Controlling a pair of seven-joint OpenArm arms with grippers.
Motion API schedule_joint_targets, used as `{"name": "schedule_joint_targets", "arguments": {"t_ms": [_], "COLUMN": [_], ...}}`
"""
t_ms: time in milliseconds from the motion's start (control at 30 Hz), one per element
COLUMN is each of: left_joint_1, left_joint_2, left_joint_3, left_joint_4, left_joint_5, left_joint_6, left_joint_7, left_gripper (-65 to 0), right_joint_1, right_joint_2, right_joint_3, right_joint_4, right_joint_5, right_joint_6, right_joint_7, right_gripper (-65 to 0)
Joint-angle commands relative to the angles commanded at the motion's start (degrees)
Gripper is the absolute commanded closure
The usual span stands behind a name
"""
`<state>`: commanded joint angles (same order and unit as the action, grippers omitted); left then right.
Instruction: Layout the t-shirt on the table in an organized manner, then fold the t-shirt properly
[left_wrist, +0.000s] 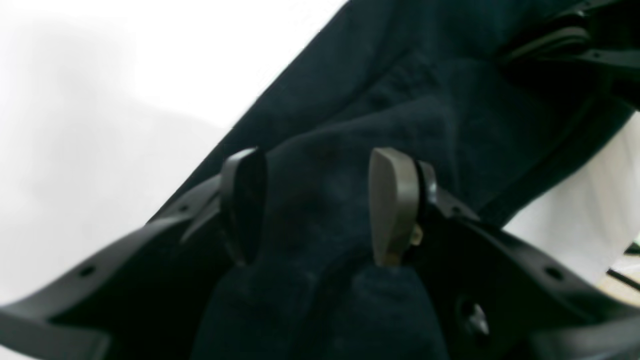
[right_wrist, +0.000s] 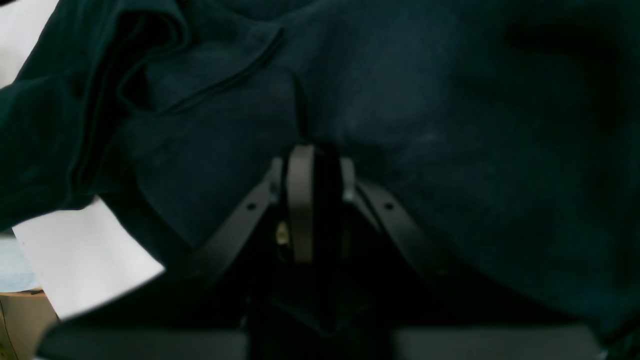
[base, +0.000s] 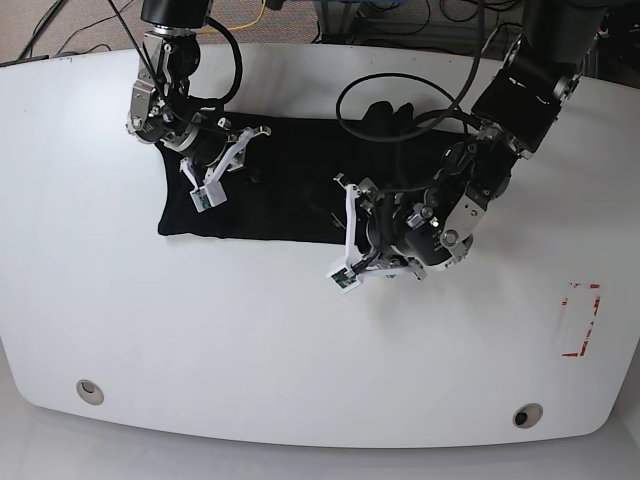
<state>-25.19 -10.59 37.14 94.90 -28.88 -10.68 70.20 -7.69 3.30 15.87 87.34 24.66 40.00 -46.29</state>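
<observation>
- The t-shirt (base: 270, 185) lies spread as a dark, roughly rectangular patch on the far half of the table (base: 300, 340), well apart from the red tape marks (base: 580, 320) near the table's edge on my left side.
- My left gripper (left_wrist: 320, 200) is over the t-shirt's edge nearest those marks; its two fingers stand well apart with a raised fold of the black cloth between them. I cannot tell whether the pads are pressing it.
- My right gripper (right_wrist: 315, 200) is at the opposite end of the t-shirt, its fingers drawn together with only a thin dark gap, their tips against the fabric. A pinch of cloth may sit between them, but I cannot tell.
- Beside my right gripper the t-shirt bunches into a rumpled hem fold (right_wrist: 150, 65).
</observation>
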Motion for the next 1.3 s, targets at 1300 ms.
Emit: {"name": "schedule_joint_targets", "arguments": {"t_ms": [1300], "left_joint_1": [-0.2], "left_joint_2": [4.0], "left_joint_3": [8.8], "left_joint_4": [-8.1], "left_joint_5": [8.3], "left_joint_6": [-0.3], "left_joint_7": [-0.4], "left_gripper": [-30.8], "right_joint_1": [0.0], "right_joint_2": [0.0], "right_joint_3": [0.1], "right_joint_4": [0.0], "right_joint_5": [0.0], "right_joint_6": [0.00], "right_joint_7": [0.0], "right_gripper": [-6.3]}}
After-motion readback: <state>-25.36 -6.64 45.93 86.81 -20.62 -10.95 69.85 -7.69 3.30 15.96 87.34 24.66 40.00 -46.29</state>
